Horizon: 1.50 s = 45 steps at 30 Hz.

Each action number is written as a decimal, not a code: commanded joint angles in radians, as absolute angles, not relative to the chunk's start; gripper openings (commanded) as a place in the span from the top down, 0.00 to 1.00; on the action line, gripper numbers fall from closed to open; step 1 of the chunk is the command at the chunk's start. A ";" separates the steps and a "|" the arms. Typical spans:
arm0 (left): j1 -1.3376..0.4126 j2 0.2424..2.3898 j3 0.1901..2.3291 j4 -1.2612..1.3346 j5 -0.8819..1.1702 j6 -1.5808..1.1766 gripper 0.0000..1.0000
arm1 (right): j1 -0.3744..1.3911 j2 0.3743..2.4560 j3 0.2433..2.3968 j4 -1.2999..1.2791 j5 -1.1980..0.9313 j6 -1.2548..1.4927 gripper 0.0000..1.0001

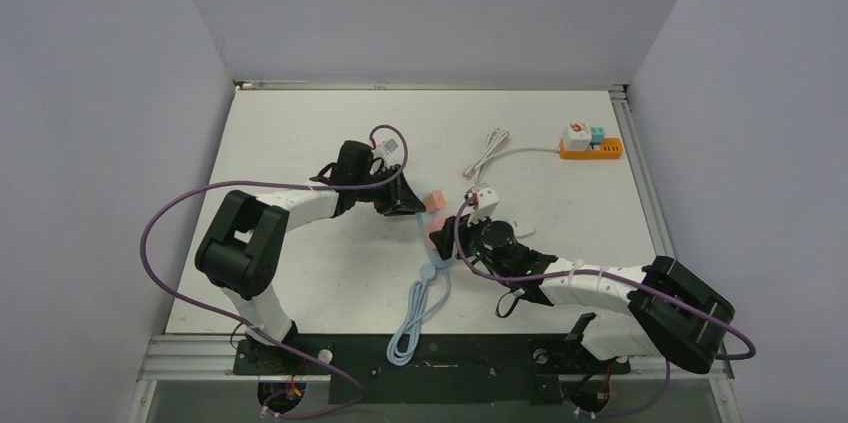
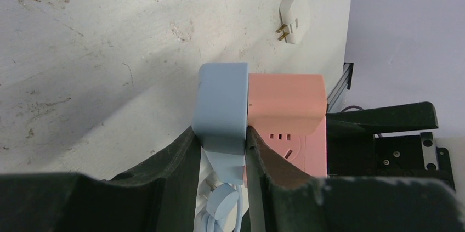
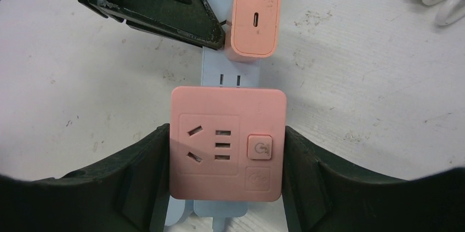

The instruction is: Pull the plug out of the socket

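Both jaws were closed: left jaws on the blue corded block (image 2: 222,106), right jaws on the pink socket cube (image 3: 227,144) touching it, mid-frame above the desk (image 1: 330,273); their joint lay between the two grips.

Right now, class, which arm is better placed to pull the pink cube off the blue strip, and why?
Right. The right gripper pinches both sides of the pink cube; the left gripper is clamped on the blue strip, so it suits bracing.

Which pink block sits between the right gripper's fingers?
The larger pink cube with socket holes and buttons; the smaller pink charger beyond shows only one port.
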<state>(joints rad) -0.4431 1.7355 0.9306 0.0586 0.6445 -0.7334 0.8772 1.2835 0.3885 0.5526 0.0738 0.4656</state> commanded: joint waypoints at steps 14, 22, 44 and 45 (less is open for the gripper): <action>-0.456 1.727 0.969 0.011 0.624 -0.663 1.00 | 0.960 1.263 0.476 0.561 0.239 0.393 0.95; -0.456 1.727 0.971 0.003 0.617 -0.652 1.00 | 0.890 1.224 0.448 0.596 0.099 0.397 0.95; -0.457 1.726 0.976 0.002 0.611 -0.643 1.00 | 0.685 1.272 0.411 0.699 -0.219 0.514 0.95; -0.457 1.727 0.976 0.002 0.608 -0.643 1.00 | 0.686 1.266 0.408 0.697 -0.209 0.513 0.95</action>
